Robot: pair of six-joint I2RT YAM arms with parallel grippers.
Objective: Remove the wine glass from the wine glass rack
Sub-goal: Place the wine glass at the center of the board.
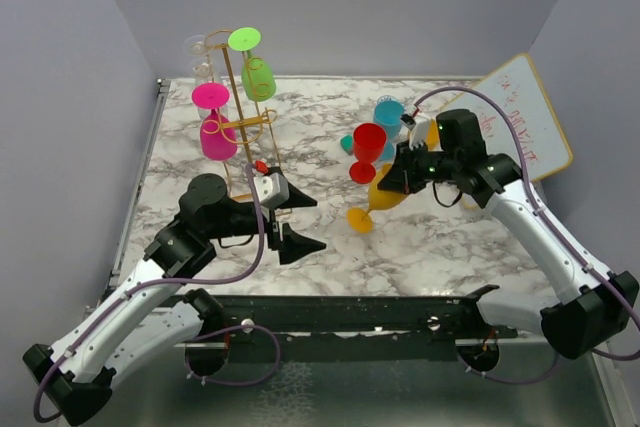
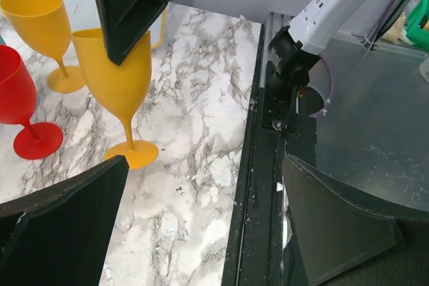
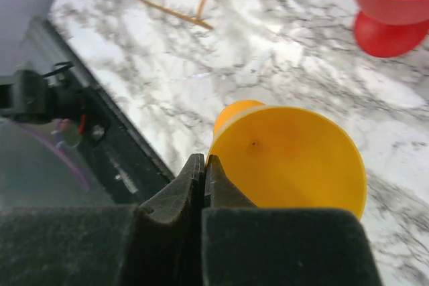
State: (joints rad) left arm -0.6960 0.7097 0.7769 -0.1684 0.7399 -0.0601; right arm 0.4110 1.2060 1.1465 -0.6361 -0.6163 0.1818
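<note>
Far left, at the back of the marble table [image 1: 450, 247], I see the wine glass rack [image 1: 240, 172] standing upright, with a pink glass [image 1: 217, 137] and a green glass [image 1: 258, 77] hanging foot-up on its hooks. Just in front of its base my left gripper [image 1: 314, 224] is spread wide, with nothing between the fingers. Further right, the right gripper [image 3: 204, 165] is pinched tight on the rim of a yellow wine glass [image 3: 288, 159] — off the rack and well apart from it, held in the air above the marble. A red glass [image 1: 367, 147] stands just behind.
</note>
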